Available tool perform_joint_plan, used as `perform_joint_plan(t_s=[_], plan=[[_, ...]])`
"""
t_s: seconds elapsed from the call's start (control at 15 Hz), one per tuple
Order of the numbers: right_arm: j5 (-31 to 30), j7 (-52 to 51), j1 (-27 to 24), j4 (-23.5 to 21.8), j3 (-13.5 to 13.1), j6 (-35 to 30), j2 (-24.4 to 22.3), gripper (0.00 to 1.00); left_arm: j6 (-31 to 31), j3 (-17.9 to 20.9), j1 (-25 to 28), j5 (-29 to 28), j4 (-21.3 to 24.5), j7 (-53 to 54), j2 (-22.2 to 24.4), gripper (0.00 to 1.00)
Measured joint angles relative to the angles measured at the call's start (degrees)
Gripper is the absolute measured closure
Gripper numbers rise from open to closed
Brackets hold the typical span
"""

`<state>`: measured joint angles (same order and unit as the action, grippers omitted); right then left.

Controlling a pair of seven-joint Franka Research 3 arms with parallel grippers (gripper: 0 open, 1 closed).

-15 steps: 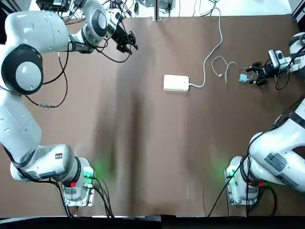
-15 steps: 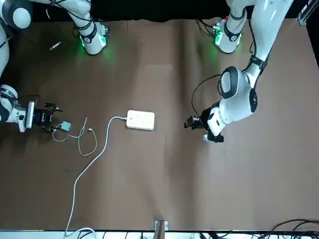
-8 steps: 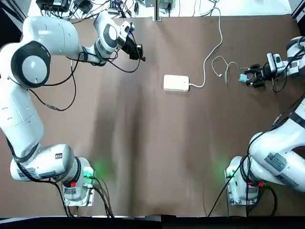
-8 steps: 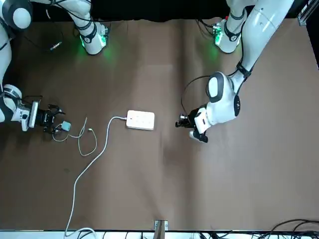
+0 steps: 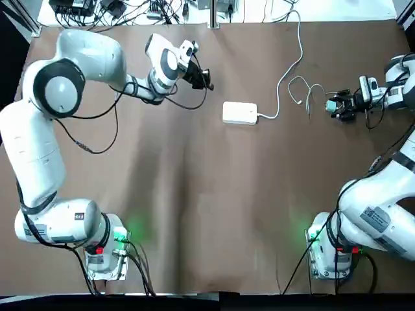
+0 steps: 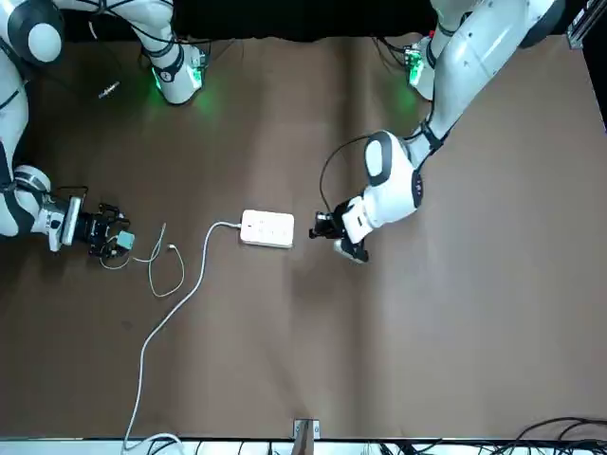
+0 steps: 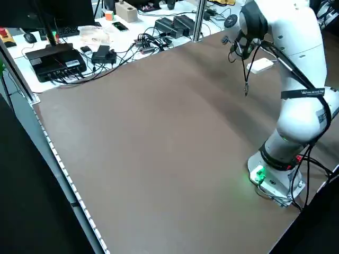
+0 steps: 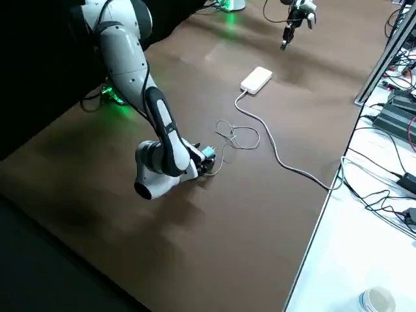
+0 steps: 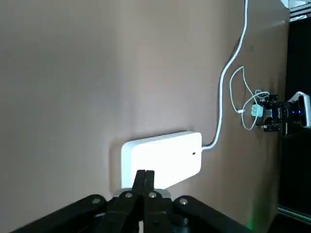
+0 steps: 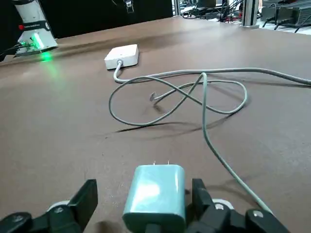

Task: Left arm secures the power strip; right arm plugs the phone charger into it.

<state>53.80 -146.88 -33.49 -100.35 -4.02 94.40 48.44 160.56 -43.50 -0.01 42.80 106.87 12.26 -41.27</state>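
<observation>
The strip (image 5: 240, 113) lies flat at the centre of the far half of the table (image 5: 214, 214). The left gripper (image 9: 145, 173) is located above the table, just left of the strip; its fingers are pressed together. The right gripper (image 10: 145, 182) is positioned low at the right, its fingers spread about the charger (image 10: 155, 196), with no firm pinch seen.

Securing the strip and picking up the charger are judged to be the steps in hand. The left fingers should be parted before lowering, aligned across the strip's narrow width, and closed without pushing it. The charger should be centred between the right fingers, then gripped by its sides, with the prongs (image 10: 161, 163) unobstructed and the thin cable (image 10: 214, 148) kept slack.

The strip's long axis runs left to right, its cord (image 5: 279, 97) end facing right. The charger's prongs point left, towards the strip.
</observation>
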Motion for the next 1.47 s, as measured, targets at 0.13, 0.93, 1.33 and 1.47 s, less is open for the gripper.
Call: perform_joint_plan(t_s=[0.13, 0.93, 1.33, 1.47], plan=[[0.02, -0.03, 0.00, 0.02, 0.01, 0.01, 0.01, 0.14, 0.12, -0.04, -1.26, 0.53, -1.88, 0.00, -2.44, 0.99], [1.07, -3.35, -0.10, 0.71, 0.07, 0.05, 0.92, 0.33, 3.85, 0.11, -9.42, 0.98, -10.57, 0.01, -11.99, 0.99], [1.83, -3.90, -0.27, 1.50, 0.08, -0.35, 1.59, 0.43, 6.07, 0.64, -10.41, 0.98, -10.77, 0.48, -15.00, 0.99], [2.07, -4.01, -0.30, 1.82, 0.08, -0.50, 1.85, 0.47, 7.37, 0.68, -11.40, 0.98, -10.84, 0.48, -15.72, 0.99]])
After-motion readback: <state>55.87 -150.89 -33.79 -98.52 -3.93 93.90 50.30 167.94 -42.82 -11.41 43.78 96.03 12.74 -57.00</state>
